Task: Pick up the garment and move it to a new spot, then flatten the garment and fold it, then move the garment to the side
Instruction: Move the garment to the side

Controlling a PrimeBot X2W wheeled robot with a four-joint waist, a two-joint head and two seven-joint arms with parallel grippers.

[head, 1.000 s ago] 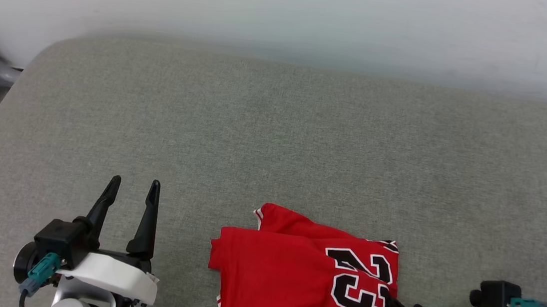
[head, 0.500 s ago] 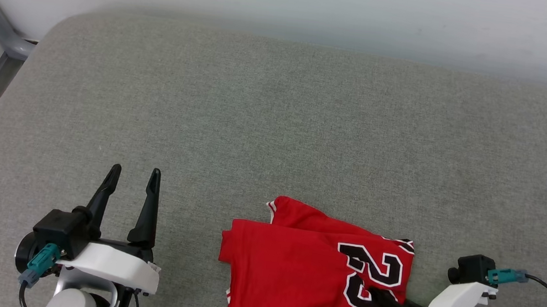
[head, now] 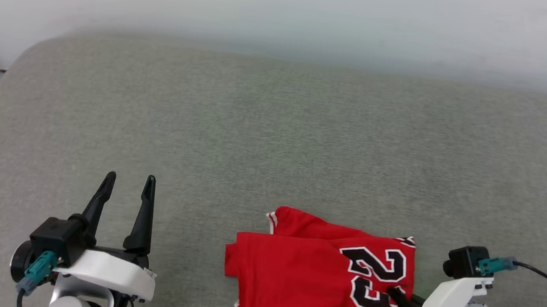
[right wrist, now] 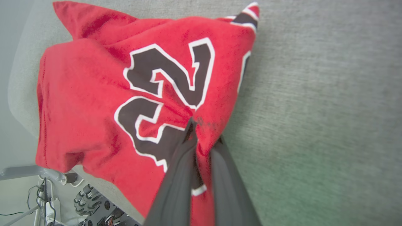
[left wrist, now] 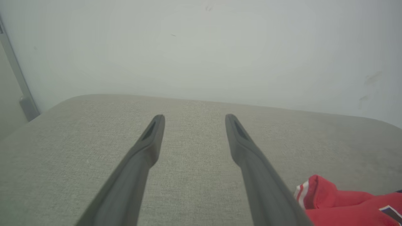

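- While the garment (head: 322,273) is pinched at only one spot, it should be moved slowly, so that the folded layers are not shaken apart.
- It looks folded already, so the step in hand is judged to be the move to the side.
- The cloth is best dragged low across the grey cushion (head: 275,138), not lifted high, because a soft shirt held by one edge may hang down and fall open.
- The garment is found at the near edge of the cushion, right of the middle, with its black number facing up.
- The right tool (right wrist: 201,131) is closed tight on the garment's right edge, by the number; a bit of red cloth is squeezed between its two fingers.
- The left tool (head: 129,182) is held wide open over the cushion, toward the near left corner. Nothing is held or touched by it, and it is well apart from the garment.
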